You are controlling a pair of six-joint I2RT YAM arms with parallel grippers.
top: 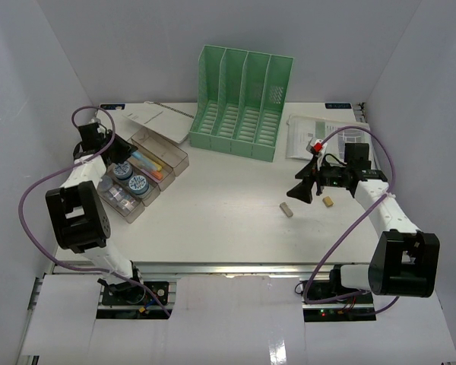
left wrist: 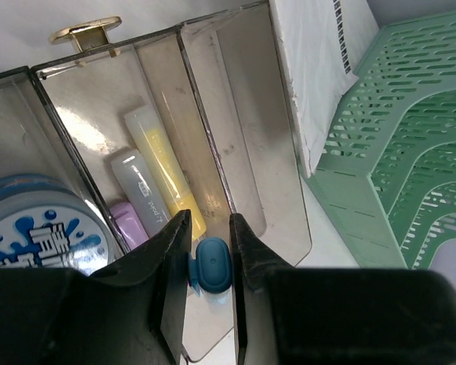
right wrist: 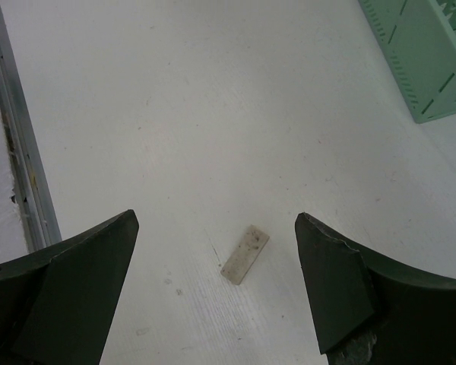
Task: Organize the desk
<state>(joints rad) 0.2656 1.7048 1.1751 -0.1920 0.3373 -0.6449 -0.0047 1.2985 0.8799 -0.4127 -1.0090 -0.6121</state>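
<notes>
- Desk [top: 228,236]: a large flat white tabletop that lies under both claws. Its metal front rail [right wrist: 15,152] runs along the left of the right claw in the wrist view.
- Right claw [right wrist: 215,228]: released, fingers spread wide, nothing held, over bare desk.
- Flat beige rectangular block [right wrist: 245,254]: lies askew on the desk between the right claw's fingers, touching neither.
- Small tan stub [top: 327,201]: on the desk just beside the right claw, on the arm side.
- Left claw [left wrist: 210,228]: clenched on a rounded blue piece [left wrist: 213,266] over the near end of a clear smoky plastic compartment box [left wrist: 281,190]. Which compartment, I cannot tell.
- A divider wall runs straight ahead of the left claw's fingertips.
- Ahead and left of them: a yellow marker tube [left wrist: 163,163], a grey tube [left wrist: 140,186] and a lilac tube [left wrist: 129,224]. The print is too small to read.
- Further left: a round tub with a blue-and-white label [left wrist: 38,228]. The lettering is not legible.
- Right of the left claw: white paper sheets [left wrist: 311,68], then a green slotted plastic file rack [left wrist: 395,129].
- Beyond the right claw: printed papers [top: 327,137], text unreadable.
</notes>
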